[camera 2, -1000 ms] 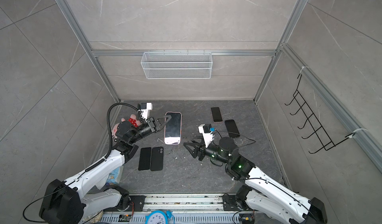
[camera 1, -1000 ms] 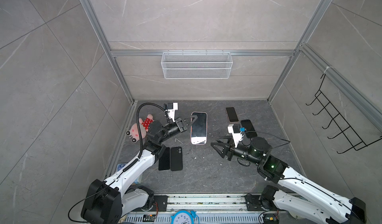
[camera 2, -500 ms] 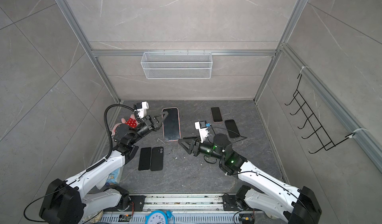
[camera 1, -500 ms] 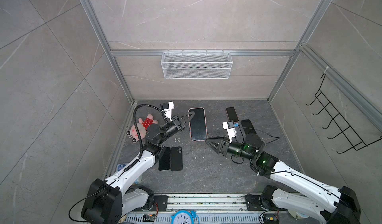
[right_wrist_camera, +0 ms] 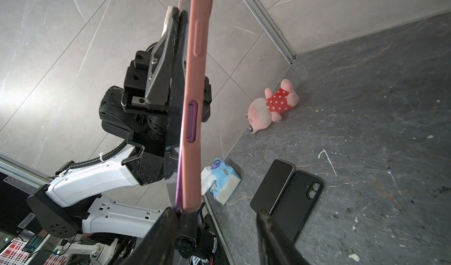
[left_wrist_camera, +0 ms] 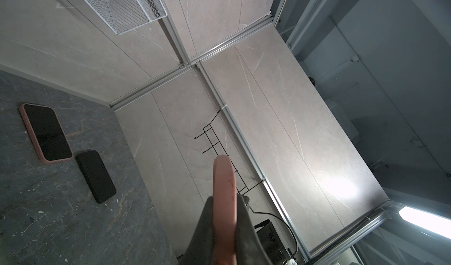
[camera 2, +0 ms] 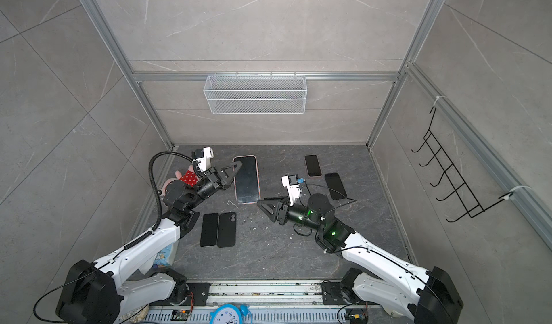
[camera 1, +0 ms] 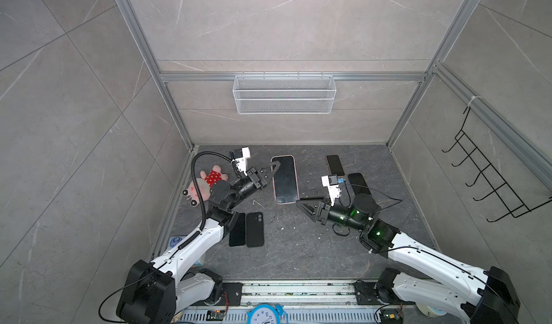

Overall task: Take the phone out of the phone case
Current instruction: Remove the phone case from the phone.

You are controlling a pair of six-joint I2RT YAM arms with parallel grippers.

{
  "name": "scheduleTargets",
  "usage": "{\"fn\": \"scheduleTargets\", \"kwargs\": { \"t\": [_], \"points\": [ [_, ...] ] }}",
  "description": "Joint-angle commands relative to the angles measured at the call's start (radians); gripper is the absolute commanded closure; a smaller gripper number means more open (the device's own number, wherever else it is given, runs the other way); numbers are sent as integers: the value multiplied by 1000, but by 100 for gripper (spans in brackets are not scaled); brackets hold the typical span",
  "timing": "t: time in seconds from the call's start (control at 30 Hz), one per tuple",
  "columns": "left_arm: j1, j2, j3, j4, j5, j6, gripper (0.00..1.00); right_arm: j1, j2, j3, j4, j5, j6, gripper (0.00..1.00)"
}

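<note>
above the middle of the counter (camera 1: 298, 256), the phone (camera 1: 285, 179) sits in its pink phone case (camera 1: 295, 173), screen up and held clear of the surface. the left gripper (camera 1: 277, 165) has its jaws clamped on one long edge of the phone case, near the far corner. the right gripper (right_wrist_camera: 216, 215) has its jaws apart at the near short end. that end appears to meet one jaw, while the other stands clear.

procedure, as judged:
- close the right jaws on the case rim at the near corner only, not across the glass.
- hold the left grip firm and level.
- peel the rim back in a short stroke, then work along the edge.
- the case looks soft, so expect flex before release.
- risk: a grip spanning both case and phone locks them together.

surroundings: the counter is dark, stone-patterned and flecked with white crumbs. a plush toy (camera 1: 209, 179), a dark phone (camera 1: 237, 230) beside a black case (camera 1: 254, 230), a small pink-rimmed phone (camera 1: 335, 164) and a black phone (camera 1: 357, 182) lie on it. grey panel walls carry a wire basket (camera 1: 283, 94) and a hook rack (camera 1: 490, 182).
</note>
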Motion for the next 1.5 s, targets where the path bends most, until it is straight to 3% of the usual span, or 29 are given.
{"fn": "scheduleTargets", "kwargs": {
  "t": [0.0, 1.47],
  "points": [
    [-4, -44, 17, 103, -14, -23, 100, -13, 3, -22, 43, -1, 20, 46],
    [-27, -42, 3, 108, -23, -1, 100, -58, 48, -59, 153, -74, 65, 47]
  ]
}}
